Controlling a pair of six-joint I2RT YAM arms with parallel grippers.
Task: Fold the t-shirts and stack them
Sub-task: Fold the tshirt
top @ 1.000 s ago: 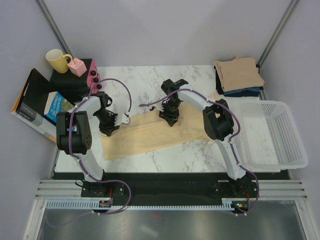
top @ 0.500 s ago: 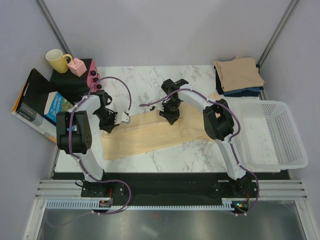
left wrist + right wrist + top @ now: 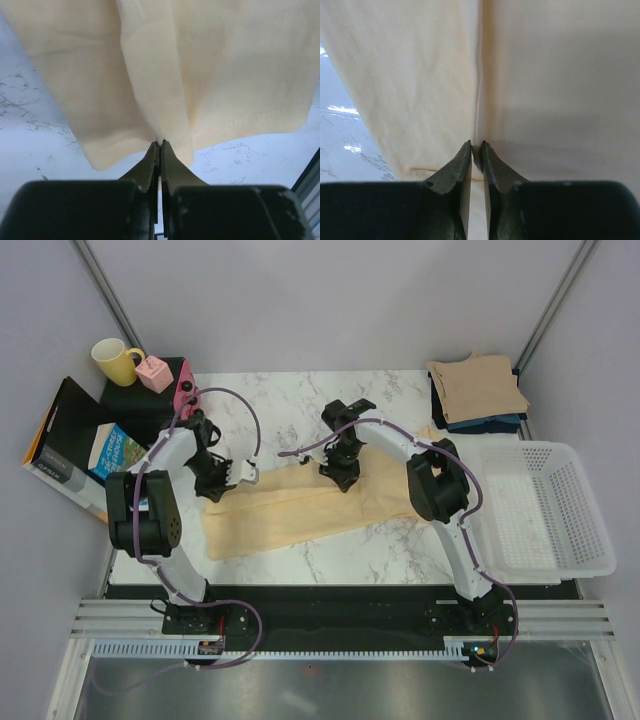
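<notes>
**Marble table** (image 3: 300, 400): one. It carries all the t-shirts and the basket.

**Pale yellow-cream t-shirt** (image 3: 290, 512): one. It lies in the middle of the table as a long folded band. In the top view its long axis runs at a slant, from the near-left up to the far-right. The left end sits below the left arm. The right end reaches toward the basket. A stitched hem edge shows in the left wrist view. Which end holds the collar cannot be told.

**White mesh basket** (image 3: 590, 530): one, at the right edge of the table.

**Folded stack**, far-right corner: one tan-beige t-shirt (image 3: 478, 385) lies on top. Dark navy/teal t-shirt fabric (image 3: 492, 424) shows beneath it. The number of dark layers cannot be told.

**Left gripper** (image 3: 160, 145): fingers clamped together on a raised fold at the cream shirt's hem, near its left end.

**Right gripper** (image 3: 476, 145): fingers pinched on a crease of the same shirt, at the middle of its width, around mid-length.

**Yellow mug** (image 3: 115, 360): one, off the table's far-left corner.
</notes>
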